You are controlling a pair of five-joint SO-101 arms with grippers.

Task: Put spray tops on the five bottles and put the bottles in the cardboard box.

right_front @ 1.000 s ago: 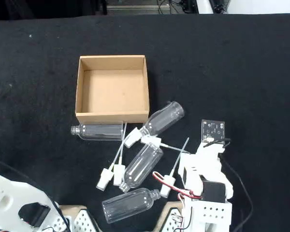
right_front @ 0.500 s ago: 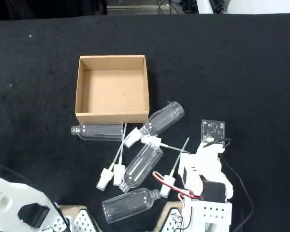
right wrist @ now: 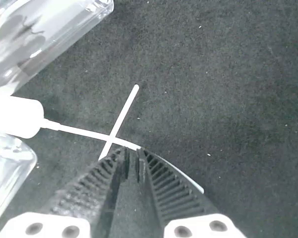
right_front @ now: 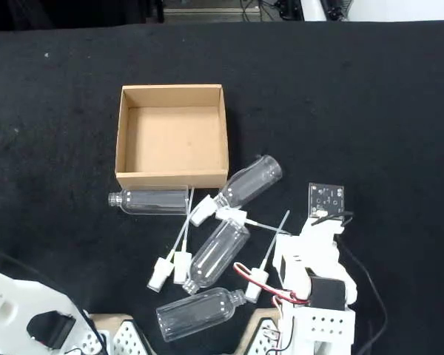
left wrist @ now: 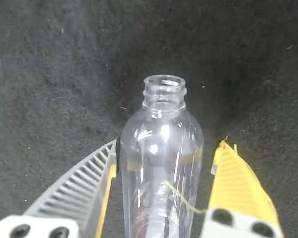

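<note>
A clear open-necked bottle (left wrist: 163, 94) stands between the fingers of my left gripper (left wrist: 169, 146), which is open around its body above the black cloth. My left arm (right_front: 22, 318) sits at the near left corner. The cardboard box (right_front: 121, 140) lies open and empty. Beside it lie three clear bottles (right_front: 149, 200) (right_front: 248, 181) (right_front: 217, 253), and another bottle (right_front: 200, 313) lies nearer. Several white spray tops (right_front: 202, 211) with thin tubes are scattered among them. My right gripper (right wrist: 131, 153) is shut, its tips just over two crossed dip tubes (right wrist: 120, 121).
Black cloth (right_front: 370, 111) covers the whole table, with open room to the right of and behind the box. My right arm (right_front: 314, 266) stands at the near edge, right of the pile. The bottles and tops overlap closely in front of the box.
My left arm has slid slightly toward the near edge in the high view. The right arm, the bottles and the tops have not moved.
</note>
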